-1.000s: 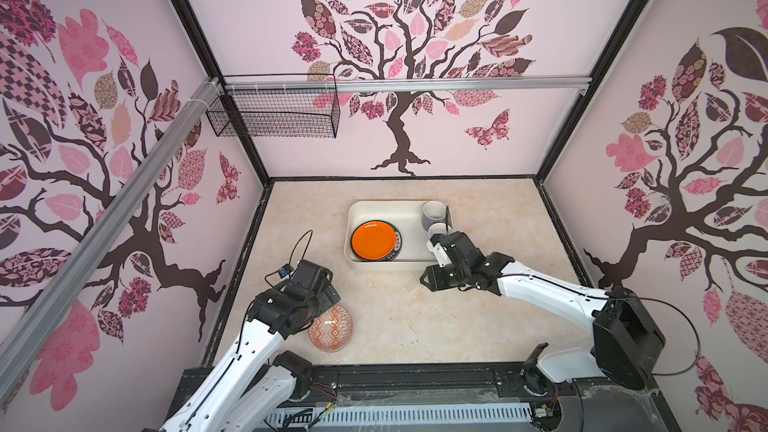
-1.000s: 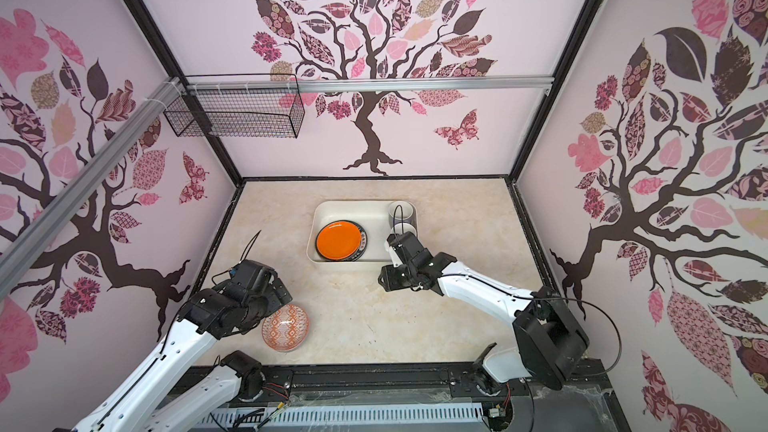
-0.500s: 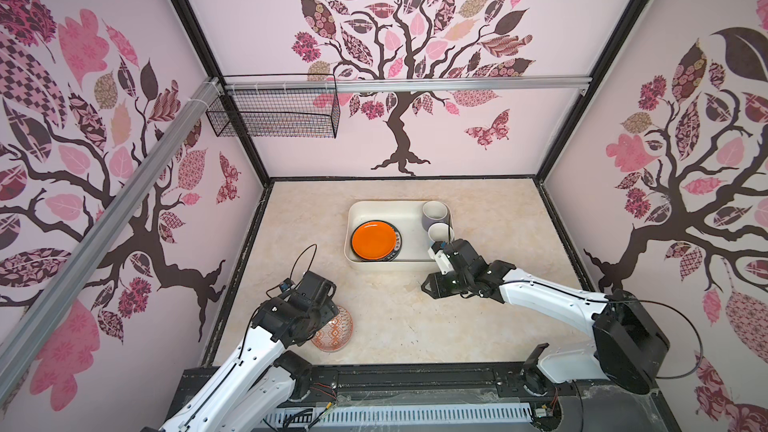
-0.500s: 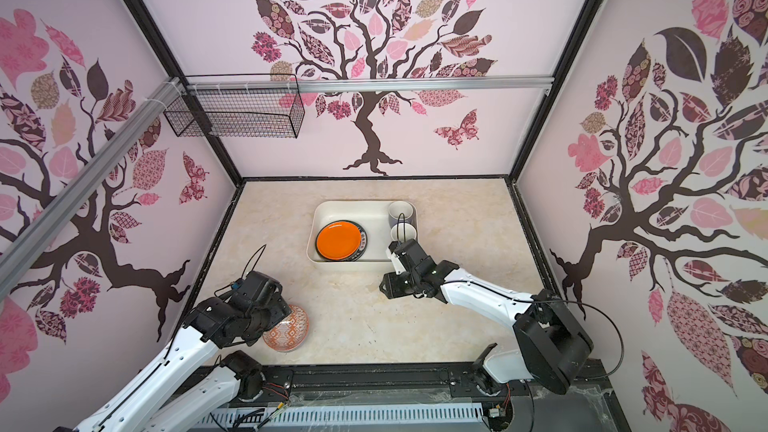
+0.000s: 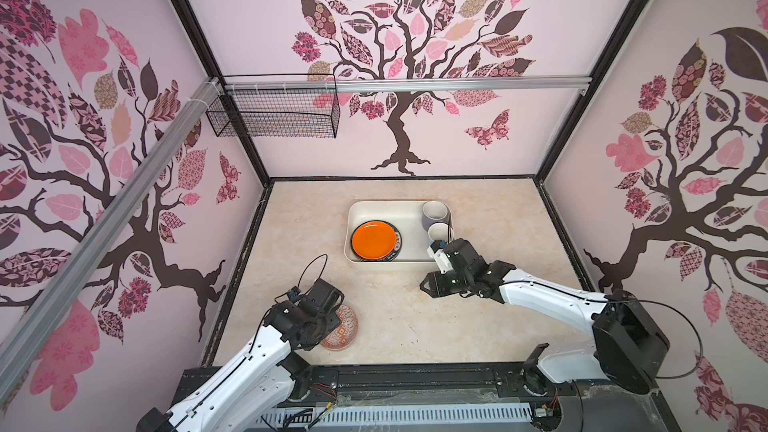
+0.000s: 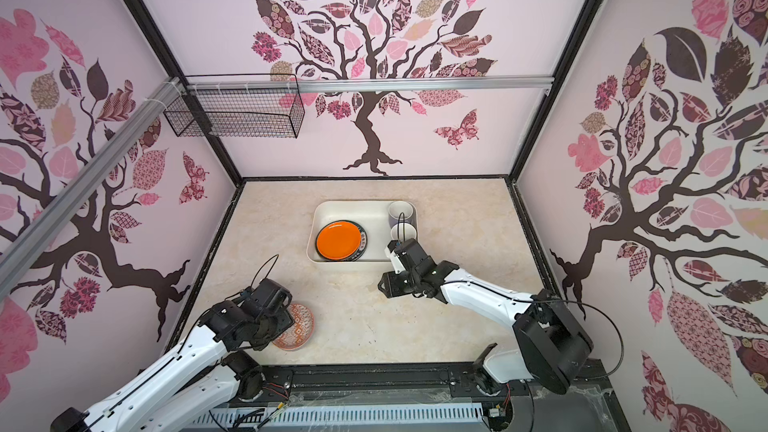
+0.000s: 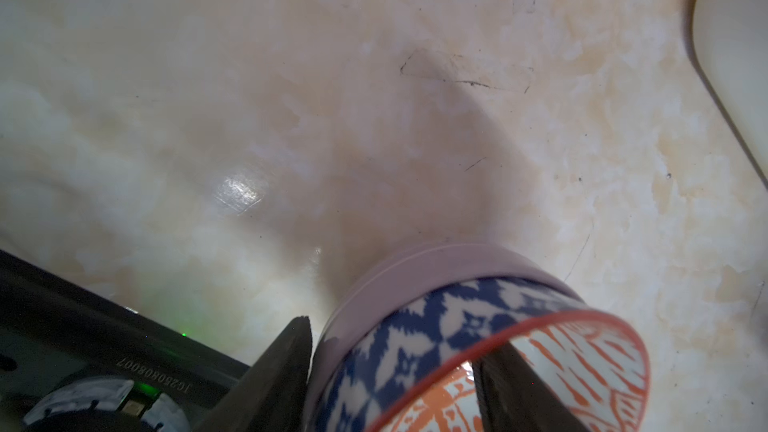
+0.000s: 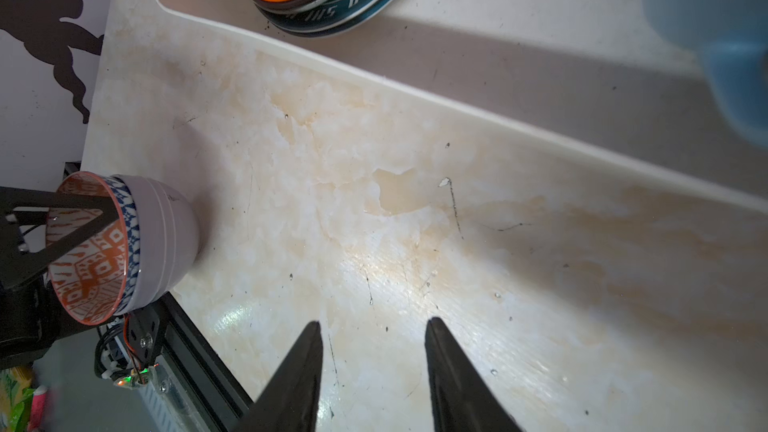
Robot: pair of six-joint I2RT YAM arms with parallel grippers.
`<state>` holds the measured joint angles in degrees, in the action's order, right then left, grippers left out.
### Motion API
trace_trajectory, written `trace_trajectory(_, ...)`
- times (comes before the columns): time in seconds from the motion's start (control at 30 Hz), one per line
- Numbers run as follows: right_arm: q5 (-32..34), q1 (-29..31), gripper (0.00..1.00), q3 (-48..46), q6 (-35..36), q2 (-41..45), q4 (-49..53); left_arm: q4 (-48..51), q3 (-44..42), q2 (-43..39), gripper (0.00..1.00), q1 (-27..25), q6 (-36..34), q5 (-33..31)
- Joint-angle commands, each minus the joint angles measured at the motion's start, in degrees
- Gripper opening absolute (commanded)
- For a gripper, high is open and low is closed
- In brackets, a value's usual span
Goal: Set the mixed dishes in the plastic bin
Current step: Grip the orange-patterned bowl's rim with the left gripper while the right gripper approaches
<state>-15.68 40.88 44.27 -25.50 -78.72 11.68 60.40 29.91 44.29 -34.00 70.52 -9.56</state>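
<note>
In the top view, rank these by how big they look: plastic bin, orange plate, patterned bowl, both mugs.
1. plastic bin
2. orange plate
3. orange-patterned bowl, partly covered, so less certain
4. lavender mug and light-blue mug look alike; no ranking between them
</note>
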Motion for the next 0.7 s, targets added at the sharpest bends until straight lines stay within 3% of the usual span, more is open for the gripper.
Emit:
trace_trajectory(0.0, -0.08, 0.02, 0.44, -0.5, 0.54, -0.38, 0.48, -6.39, -0.83, 1.39, 0.6, -0.76, -0.08, 1.86)
trace_trajectory(0.43, 1.93, 0.07, 0.44, -1.92, 0.11, 3.7, 4.77, -20.33, 6.94, 21.94, 0.57, -12.02, -1.86, -1.26)
trace_trajectory(0.67, 3.14, 0.04, 0.44, -1.82, -0.45, 5.73, 7.16, -24.51, 12.05, 28.85, 0.57, -14.42, -4.81, -2.17)
